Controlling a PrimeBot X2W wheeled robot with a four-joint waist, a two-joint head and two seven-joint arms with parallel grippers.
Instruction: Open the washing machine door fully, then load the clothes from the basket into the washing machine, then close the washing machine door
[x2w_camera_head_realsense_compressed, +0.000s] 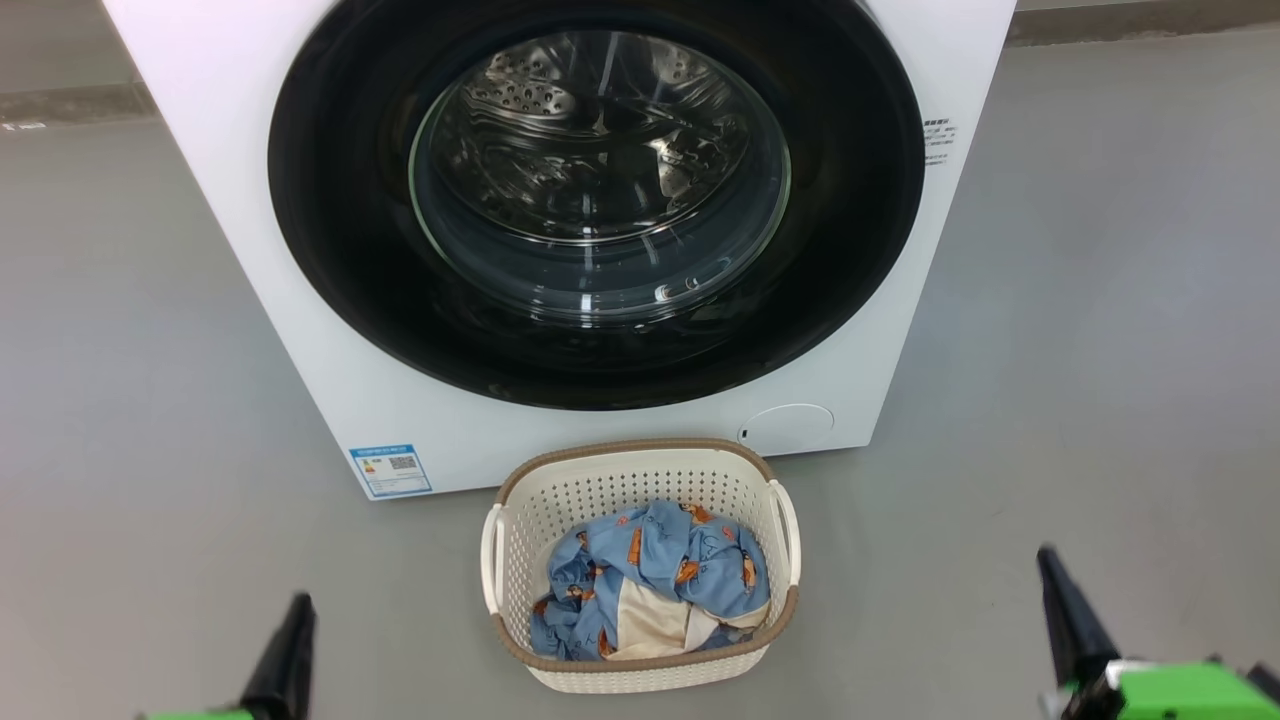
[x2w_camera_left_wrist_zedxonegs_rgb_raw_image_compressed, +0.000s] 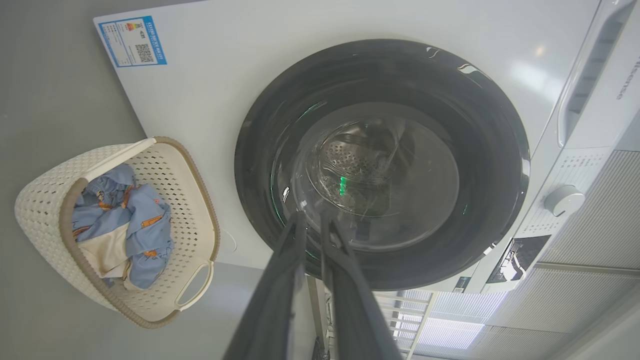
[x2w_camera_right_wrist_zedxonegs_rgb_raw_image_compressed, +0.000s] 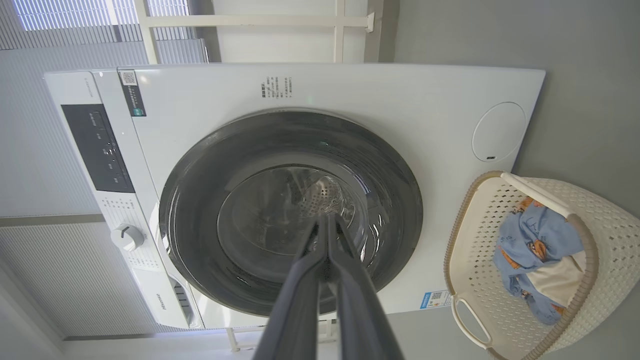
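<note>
The washing machine (x2w_camera_head_realsense_compressed: 250, 150) stands straight ahead, and its round black door (x2w_camera_head_realsense_compressed: 596, 190) lies flat against the white front, the steel drum showing through the glass bowl. On the floor just before it sits the cream basket (x2w_camera_head_realsense_compressed: 640, 445), with the light blue printed clothes (x2w_camera_head_realsense_compressed: 665, 570) and a cream cloth inside. My left gripper (x2w_camera_head_realsense_compressed: 298, 605) hangs low at the left, apart from the basket. In the left wrist view its fingers (x2w_camera_left_wrist_zedxonegs_rgb_raw_image_compressed: 312, 217) show a narrow gap with nothing between them. My right gripper (x2w_camera_head_realsense_compressed: 1048, 555) is low at the right; its fingertips (x2w_camera_right_wrist_zedxonegs_rgb_raw_image_compressed: 327, 217) touch, holding nothing.
Grey floor spreads to both sides of the machine and basket. A round white cap (x2w_camera_head_realsense_compressed: 790, 425) and a blue label (x2w_camera_head_realsense_compressed: 391, 470) sit low on the machine's front. The dark control panel and a knob (x2w_camera_right_wrist_zedxonegs_rgb_raw_image_compressed: 127, 236) are at the machine's top. A ribbed pale ceiling shows above it.
</note>
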